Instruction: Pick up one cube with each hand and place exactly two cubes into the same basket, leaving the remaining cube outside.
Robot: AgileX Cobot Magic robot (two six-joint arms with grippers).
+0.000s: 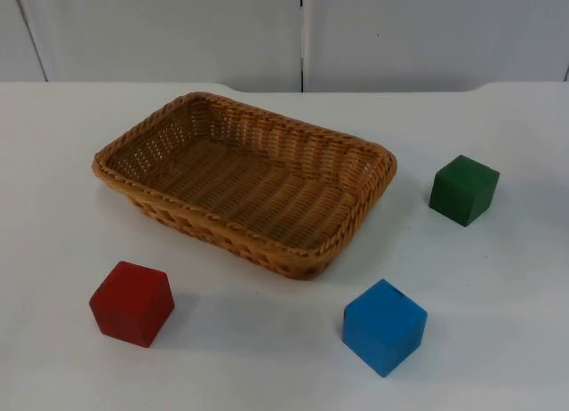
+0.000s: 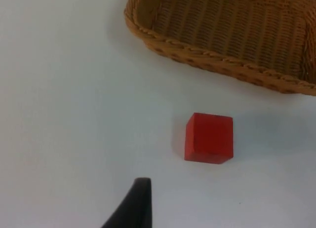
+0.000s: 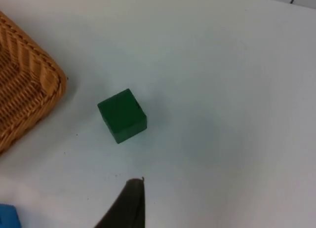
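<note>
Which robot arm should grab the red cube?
The left one, probably. The red cube lies on the table's left side, ahead of the left gripper's fingertip. The right arm's camera faces the green cube instead.

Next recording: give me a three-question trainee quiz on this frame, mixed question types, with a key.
1. True or false: the rectangular woven wicker basket already holds a cube.
2. Multiple choice: which cube lies in front of the left hand's black fingertip, in the left wrist view? A) red wooden cube B) green wooden cube C) blue wooden cube
3. Fill in: in the top view, the cube nearest the basket's right end is the ___ one.

Key: 1 false, all three cubes sit on the white table outside it. 2 A. 3 green; it also lies ahead of the right hand's fingertip.
</note>
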